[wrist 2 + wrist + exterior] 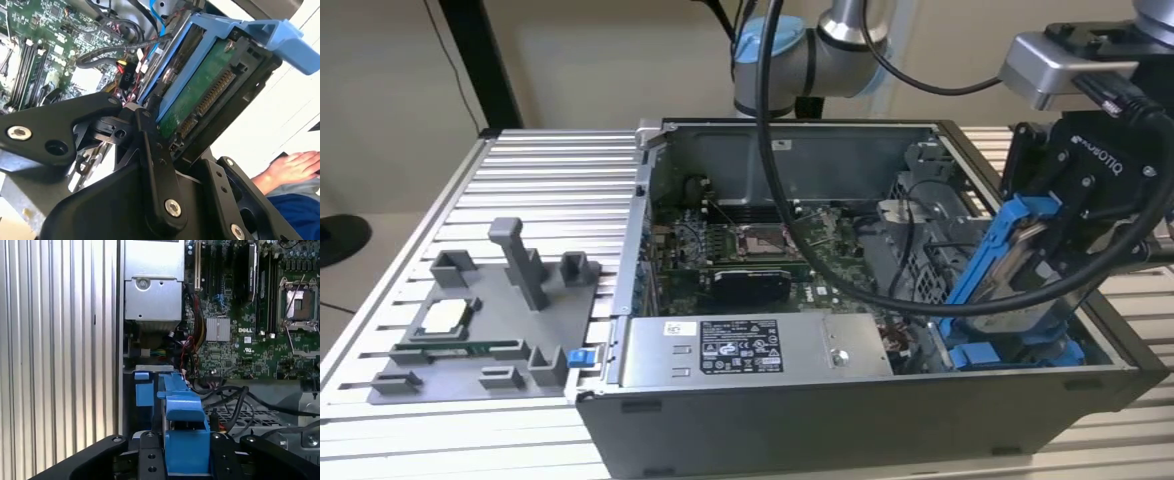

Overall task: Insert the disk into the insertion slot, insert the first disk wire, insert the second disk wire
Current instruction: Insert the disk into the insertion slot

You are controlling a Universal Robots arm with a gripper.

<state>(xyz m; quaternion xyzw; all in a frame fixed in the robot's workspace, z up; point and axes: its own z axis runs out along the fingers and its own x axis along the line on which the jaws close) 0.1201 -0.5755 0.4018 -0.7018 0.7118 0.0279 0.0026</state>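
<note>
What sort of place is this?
Likely a robotics lab workbench: an open computer case sits on a slotted metal table, and a robot's gripper holds a blue-framed disk.

**Robot bench in a lab or workshop**

You're at a ribbed aluminium table [520, 180] against a plain beige wall [387, 80]. On it sit an open desktop computer case [854, 420], its motherboard [761, 245] exposed, and a grey fixture plate [467, 350] with small parts in moulded holders. A robot arm [807, 60] rises beyond the case.
</note>
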